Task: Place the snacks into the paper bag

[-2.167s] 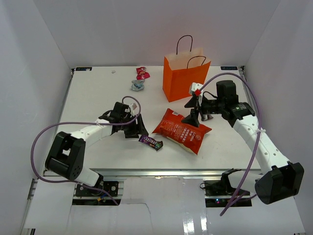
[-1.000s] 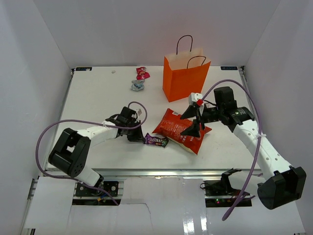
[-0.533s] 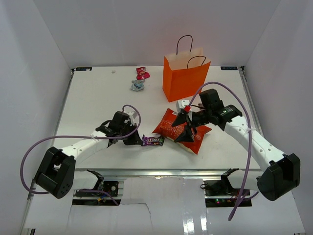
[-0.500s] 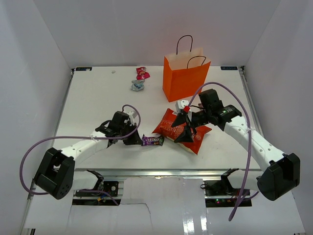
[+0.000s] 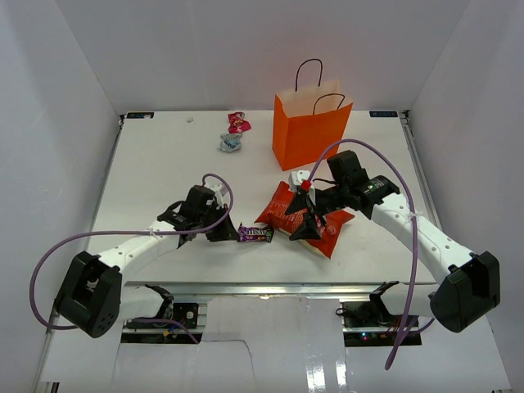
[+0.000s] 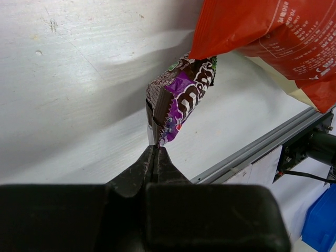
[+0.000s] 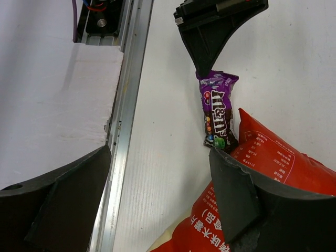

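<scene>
A purple candy packet (image 5: 257, 235) lies just left of the large red-orange chip bag (image 5: 329, 232). My left gripper (image 5: 234, 232) is shut on the packet's near end. In the left wrist view the fingertips (image 6: 156, 153) pinch the packet (image 6: 181, 97), whose far end reaches under the chip bag's edge (image 6: 273, 37). My right gripper (image 5: 302, 210) stands open over the chip bag's left part, holding nothing. In the right wrist view the right gripper (image 7: 160, 173) has one finger (image 7: 236, 194) above the chip bag (image 7: 278, 168) and the packet (image 7: 216, 110) ahead. The orange paper bag (image 5: 309, 131) stands upright behind.
A pink candy (image 5: 237, 122) and a silver-blue candy (image 5: 230, 143) lie at the back, left of the paper bag. The table's metal front rail (image 7: 123, 105) runs close to the right gripper's left finger (image 7: 68, 199).
The left gripper has shut on the purple packet and nudged it toward the chip bag. The right gripper has moved left and nearer, from beside the paper bag to over the chip bag.
</scene>
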Controlling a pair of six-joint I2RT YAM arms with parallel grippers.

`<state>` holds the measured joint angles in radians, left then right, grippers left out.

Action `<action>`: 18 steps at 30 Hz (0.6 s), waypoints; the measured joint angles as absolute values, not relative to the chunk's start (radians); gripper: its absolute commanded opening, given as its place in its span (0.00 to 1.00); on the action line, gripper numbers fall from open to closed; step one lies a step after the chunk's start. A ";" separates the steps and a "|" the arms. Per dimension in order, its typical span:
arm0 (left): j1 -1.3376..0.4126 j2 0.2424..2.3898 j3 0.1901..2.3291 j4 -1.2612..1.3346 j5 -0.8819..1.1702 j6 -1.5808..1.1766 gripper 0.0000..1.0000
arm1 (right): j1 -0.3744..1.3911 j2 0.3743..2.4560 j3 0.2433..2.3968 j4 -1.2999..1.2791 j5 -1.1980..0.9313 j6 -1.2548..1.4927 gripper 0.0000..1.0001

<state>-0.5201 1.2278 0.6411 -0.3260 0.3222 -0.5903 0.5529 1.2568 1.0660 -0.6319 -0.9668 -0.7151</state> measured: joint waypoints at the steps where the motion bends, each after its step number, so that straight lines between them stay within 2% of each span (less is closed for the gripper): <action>1: -0.520 1.238 0.644 -0.326 0.322 -0.588 0.08 | 0.553 1.257 1.066 -0.632 -0.966 -0.715 0.81; 6: -0.520 1.321 0.693 -0.333 0.325 -0.574 0.06 | 0.553 1.257 1.066 -0.630 -0.955 -0.717 0.81; 11: -0.520 1.296 0.738 -0.372 0.323 -0.552 0.06 | 0.569 1.260 1.066 -0.632 -0.950 -0.747 0.81; 18: -0.520 1.140 0.741 -0.435 0.324 -0.539 0.06 | 0.770 1.347 1.065 -0.544 -0.786 -0.715 0.83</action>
